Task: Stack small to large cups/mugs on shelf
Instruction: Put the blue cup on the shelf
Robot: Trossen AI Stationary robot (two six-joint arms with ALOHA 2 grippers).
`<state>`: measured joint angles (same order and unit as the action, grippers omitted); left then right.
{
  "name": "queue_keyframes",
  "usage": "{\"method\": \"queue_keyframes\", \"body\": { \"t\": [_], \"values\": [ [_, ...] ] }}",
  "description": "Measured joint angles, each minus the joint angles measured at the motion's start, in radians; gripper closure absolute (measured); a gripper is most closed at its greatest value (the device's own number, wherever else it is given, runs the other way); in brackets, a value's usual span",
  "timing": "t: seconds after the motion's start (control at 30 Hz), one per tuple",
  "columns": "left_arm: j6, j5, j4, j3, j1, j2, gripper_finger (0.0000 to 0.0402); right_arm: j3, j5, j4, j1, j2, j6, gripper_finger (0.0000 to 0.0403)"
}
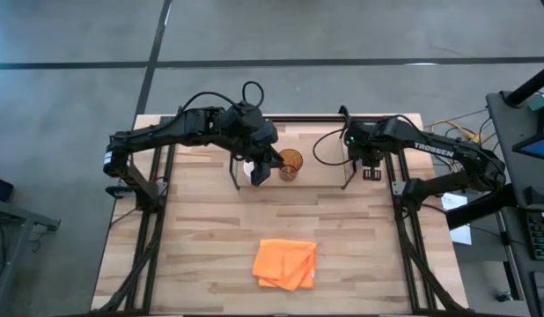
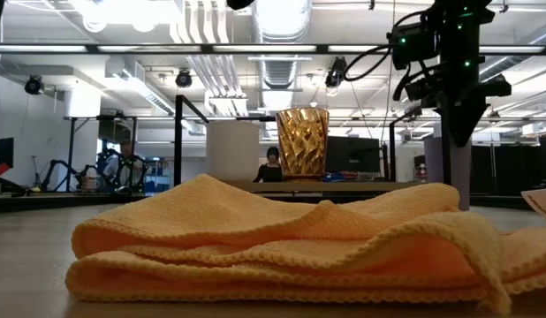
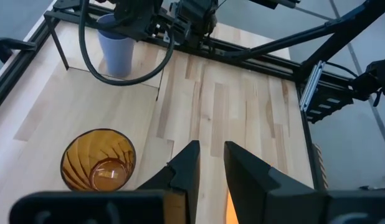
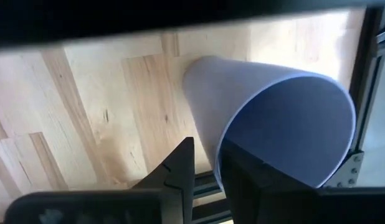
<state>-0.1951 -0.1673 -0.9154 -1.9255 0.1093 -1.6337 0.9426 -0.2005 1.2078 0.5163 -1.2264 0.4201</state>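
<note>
The shelf (image 1: 325, 119) stands at the far middle of the table. In the low view, the white mug (image 2: 233, 150) and the amber tumbler (image 2: 302, 141) stand upright side by side on the shelf's board (image 2: 370, 186). My left gripper (image 1: 261, 170) hovers open and empty just left of the tumbler (image 1: 290, 165), over the mug. The tumbler also shows in the left wrist view (image 3: 98, 160), beside my left gripper (image 3: 211, 158). My right gripper (image 1: 371, 169) is closing on the pale blue-lavender cup (image 3: 116, 46) at the shelf's right end. My right gripper (image 4: 205, 165) is about to grip the lavender cup by its rim wall (image 4: 218, 149), one finger inside the cup and one outside. The fingers come from above, pointing down. The cup stands upright (image 2: 450, 172) on the table.
A folded orange cloth (image 1: 286, 263) lies at the near middle of the table and fills the foreground of the low view (image 2: 282, 247). Black arm-mount frames (image 1: 153, 220) run along the table's left and right sides.
</note>
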Motion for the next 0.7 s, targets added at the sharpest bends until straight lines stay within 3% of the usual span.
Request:
{"method": "queue_keyframes", "body": {
  "t": [0.2,0.47,0.7],
  "values": [
    [0.0,0.0,0.002,-0.001,0.0,0.0,0.0343,-0.005,-0.033,0.002,-0.001,0.007,-0.048,0.0386],
    [-0.001,0.002,0.0,0.0,0.0,0.0,0.0343,0.087,-0.026,0.118,-0.006,0.049,-0.15,0.0393],
    [-0.008,0.003,0.0,0.0,0.0,-0.001,0.0343,0.309,0.177,0.37,-0.05,0.09,-0.354,0.0394]
  ]
}}
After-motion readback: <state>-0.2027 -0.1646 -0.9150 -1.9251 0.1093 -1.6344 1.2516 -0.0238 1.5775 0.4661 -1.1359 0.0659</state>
